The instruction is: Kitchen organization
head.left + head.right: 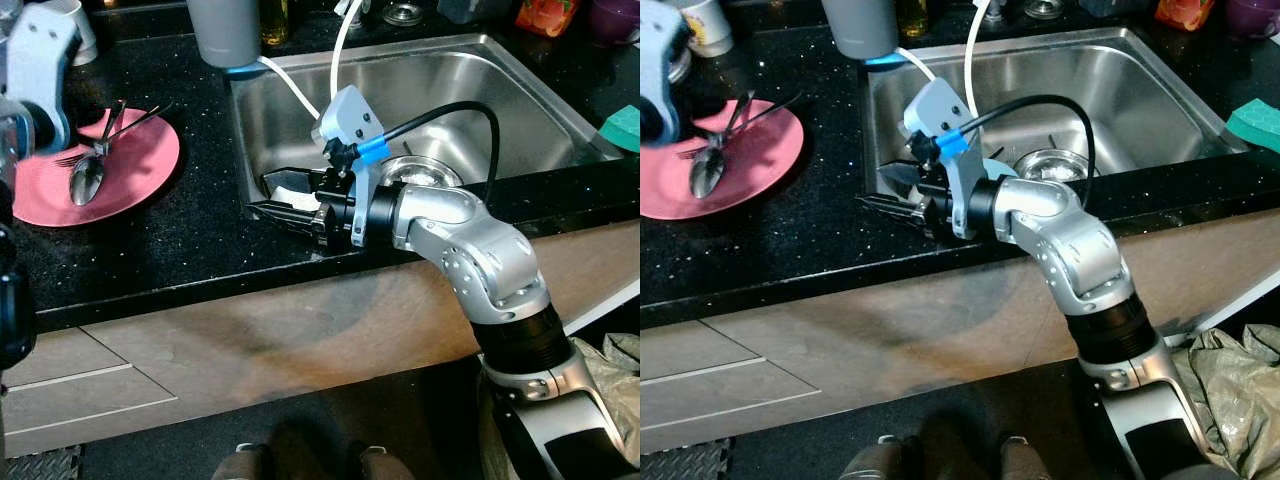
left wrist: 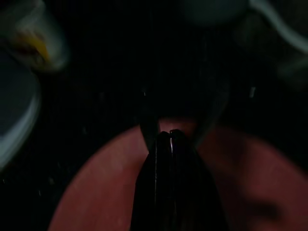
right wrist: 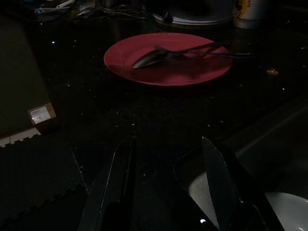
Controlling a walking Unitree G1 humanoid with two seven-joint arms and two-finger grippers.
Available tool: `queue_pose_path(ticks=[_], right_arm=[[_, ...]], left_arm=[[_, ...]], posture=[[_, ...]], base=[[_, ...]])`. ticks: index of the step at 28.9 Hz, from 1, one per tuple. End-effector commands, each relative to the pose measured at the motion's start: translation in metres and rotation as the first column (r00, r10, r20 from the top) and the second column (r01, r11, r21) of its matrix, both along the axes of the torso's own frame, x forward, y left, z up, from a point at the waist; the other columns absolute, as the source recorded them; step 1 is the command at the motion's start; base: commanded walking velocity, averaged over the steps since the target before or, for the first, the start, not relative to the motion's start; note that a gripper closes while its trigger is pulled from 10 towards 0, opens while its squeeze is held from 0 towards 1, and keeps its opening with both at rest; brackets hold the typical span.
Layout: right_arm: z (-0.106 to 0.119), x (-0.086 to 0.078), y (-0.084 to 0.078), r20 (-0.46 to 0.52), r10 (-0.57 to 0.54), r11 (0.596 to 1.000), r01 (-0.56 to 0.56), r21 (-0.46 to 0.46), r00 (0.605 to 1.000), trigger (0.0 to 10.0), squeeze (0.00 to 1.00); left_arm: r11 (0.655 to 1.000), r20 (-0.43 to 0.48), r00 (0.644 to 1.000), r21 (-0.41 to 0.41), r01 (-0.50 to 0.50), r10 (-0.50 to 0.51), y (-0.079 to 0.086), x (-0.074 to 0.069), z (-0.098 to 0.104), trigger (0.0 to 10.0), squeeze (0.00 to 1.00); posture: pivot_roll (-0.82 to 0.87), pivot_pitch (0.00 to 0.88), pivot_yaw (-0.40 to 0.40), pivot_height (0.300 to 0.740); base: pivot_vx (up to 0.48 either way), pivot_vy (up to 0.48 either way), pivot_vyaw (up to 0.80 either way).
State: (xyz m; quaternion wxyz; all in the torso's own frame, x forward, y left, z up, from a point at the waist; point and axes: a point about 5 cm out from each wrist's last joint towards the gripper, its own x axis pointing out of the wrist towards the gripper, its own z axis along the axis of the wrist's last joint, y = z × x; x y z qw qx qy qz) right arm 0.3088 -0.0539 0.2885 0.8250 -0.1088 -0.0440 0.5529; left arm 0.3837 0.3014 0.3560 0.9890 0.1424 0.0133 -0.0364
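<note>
A pink plate [image 1: 140, 170] lies on the black counter left of the sink, with a spoon [image 1: 87, 180] and forks [image 1: 130, 125] on it. My right gripper [image 1: 275, 195] is open at the sink's front left corner, pointing toward the plate. A white dish [image 1: 295, 194] shows between its fingers; the right wrist view shows its rim [image 3: 199, 192] low beside one finger, with the plate [image 3: 192, 72] farther ahead. My left gripper [image 2: 166, 135] is shut just above the pink plate, and its arm [image 1: 30, 60] is at the far left.
The steel sink [image 1: 500, 90] has a round drain strainer [image 1: 420, 172] and white hoses [image 1: 340, 50] hanging into it. A grey cup [image 1: 225, 30] stands behind its left corner. A green sponge [image 1: 625, 128] lies at the right, and a white mug [image 1: 702, 25] at the back left.
</note>
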Motion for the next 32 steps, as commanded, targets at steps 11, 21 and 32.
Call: queue_pose_path(ticks=[11, 21, 32], right_arm=[[0.004, -0.001, 0.0, 0.012, 0.003, 1.0, -0.003, 0.006, 1.0, 10.0, 0.0], [0.005, -0.001, 0.0, 0.017, 0.008, 1.0, -0.008, 0.004, 1.0, 10.0, 0.0], [0.006, -0.002, 0.0, 0.023, 0.016, 1.0, -0.016, 0.001, 1.0, 10.0, 0.0]], left_arm=[[0.931, -0.142, 0.944, 0.261, -0.256, 0.299, 0.042, -0.018, -0.014, 10.0, 1.0], [0.958, -0.246, 0.932, 0.168, -0.231, 0.268, 0.036, -0.016, -0.03, 10.0, 1.0], [0.986, -0.304, 0.938, 0.018, -0.168, 0.166, 0.017, -0.01, -0.032, 10.0, 0.0]], posture=[[0.02, 0.214, 0.016, 0.74], [0.02, 0.214, 0.015, 0.74], [0.02, 0.214, 0.018, 0.74]], base=[[0.0, 0.0, 0.0], [0.0, 0.0, 0.0], [0.0, 0.0, 0.0]])
